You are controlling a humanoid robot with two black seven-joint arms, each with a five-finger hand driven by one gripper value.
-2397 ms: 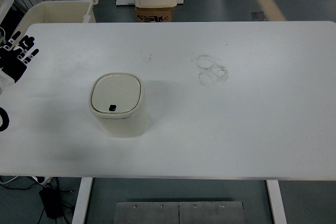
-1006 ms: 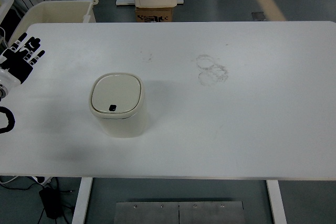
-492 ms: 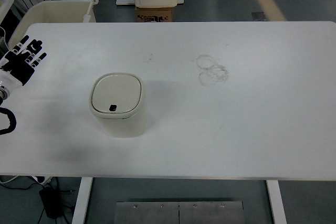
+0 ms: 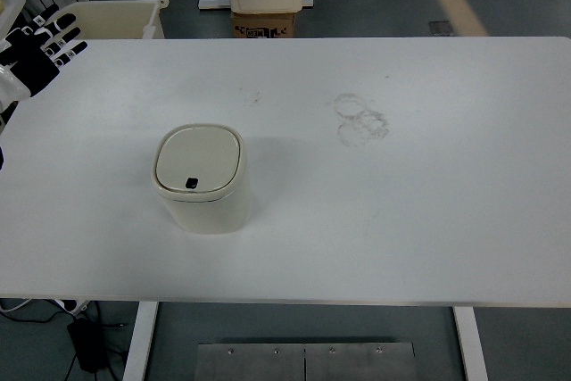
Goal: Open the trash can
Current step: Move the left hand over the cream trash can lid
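A small cream trash can (image 4: 200, 178) stands upright on the white table (image 4: 401, 220), left of centre. Its lid is shut, with a small black button near the lid's front edge. My left hand (image 4: 40, 49), black with white joints, is at the far left corner of the table, well away from the can, above and left of it. Its fingers are spread and hold nothing. My right hand is out of view.
A cream bin (image 4: 98, 20) stands on the floor behind the table's left corner. A cardboard box (image 4: 261, 24) and a white stand base sit behind the table's far edge. Faint ring marks (image 4: 359, 118) show on the tabletop.
My left hand has risen and moved toward the far left corner of the table, with its fingers still spread. The trash can has not moved and its lid stays shut.
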